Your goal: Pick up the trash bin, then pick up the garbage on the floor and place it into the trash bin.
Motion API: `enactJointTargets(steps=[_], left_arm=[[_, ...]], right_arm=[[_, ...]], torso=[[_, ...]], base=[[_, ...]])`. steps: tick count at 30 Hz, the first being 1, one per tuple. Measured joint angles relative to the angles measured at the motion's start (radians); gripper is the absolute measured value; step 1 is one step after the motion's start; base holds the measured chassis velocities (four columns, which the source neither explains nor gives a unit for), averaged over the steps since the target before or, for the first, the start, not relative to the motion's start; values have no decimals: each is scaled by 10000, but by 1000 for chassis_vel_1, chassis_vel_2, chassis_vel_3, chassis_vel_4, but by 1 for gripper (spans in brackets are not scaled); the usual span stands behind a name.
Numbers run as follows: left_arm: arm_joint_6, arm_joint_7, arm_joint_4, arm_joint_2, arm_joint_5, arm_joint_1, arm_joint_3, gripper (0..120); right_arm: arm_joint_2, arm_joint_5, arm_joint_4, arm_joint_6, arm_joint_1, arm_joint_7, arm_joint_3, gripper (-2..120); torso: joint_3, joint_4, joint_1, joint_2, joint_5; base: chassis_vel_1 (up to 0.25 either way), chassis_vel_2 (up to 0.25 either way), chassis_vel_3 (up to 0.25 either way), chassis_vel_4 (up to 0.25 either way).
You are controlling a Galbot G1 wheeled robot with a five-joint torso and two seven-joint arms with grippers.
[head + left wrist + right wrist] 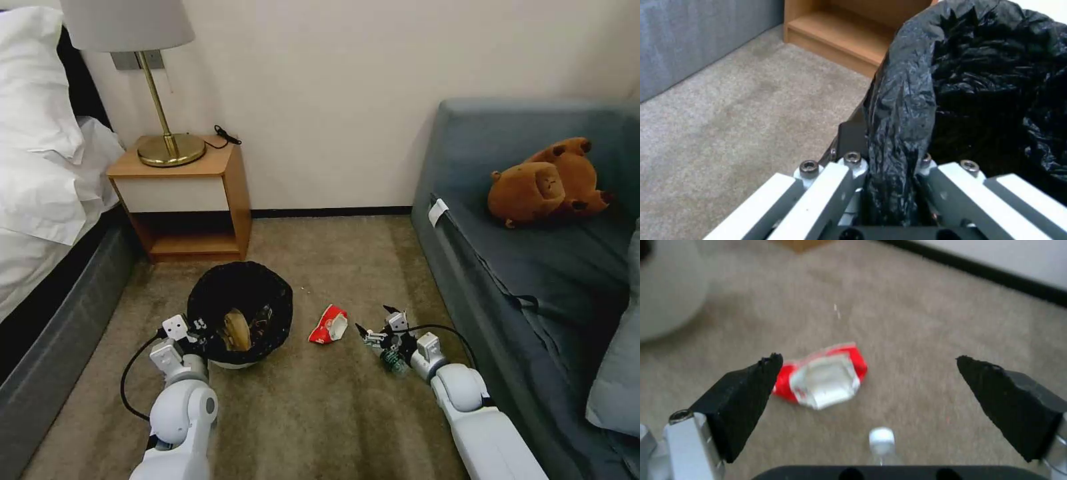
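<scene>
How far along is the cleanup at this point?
Done: the left hand is clamped on the trash bin rim, and brown paper lies inside it. In hand: the right hand, open, hangs low over the bottle. Left: the bottle and the red-white wrapper remain on the carpet.

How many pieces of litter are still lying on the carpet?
2: the red-white wrapper lies between the trash bin and the right gripper; the small bottle lies under that open gripper. More may be hidden behind the bin.
</scene>
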Motion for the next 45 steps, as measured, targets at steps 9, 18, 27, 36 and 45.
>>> enactJointTargets(steps=[9, 18, 27, 36, 45], left_arm=[[-32, 13, 63, -36, 31, -15, -35, 4], [-41, 12, 70, -115, 97, -3, -18, 4], [-90, 12, 70, -139, 124, 29, -4, 4], [-127, 14, -8, -150, 131, 69, -13, 4], [-145, 15, -39, -171, 138, 64, 15, 4]], right_arm=[[71, -695, -2169, 58, 875, -72, 88, 100], [12, -946, -2463, -117, 947, -581, 156, 100], [77, -1994, -2854, 78, 808, -993, 356, 100], [174, -2542, -3585, 446, 926, -1126, 631, 100], [285, -2747, -3941, 825, 907, -1320, 876, 79]], torso=[[1, 0, 0, 0, 1], [0, 0, 0, 0, -2], [0, -1, 1, 0, -1], [0, 0, 0, 0, -1], [0, 0, 0, 0, -1]], base=[[0, 0, 0, 0], [0, 0, 0, 0], [0, 0, 0, 0], [0, 0, 0, 0], [0, 0, 0, 0]])
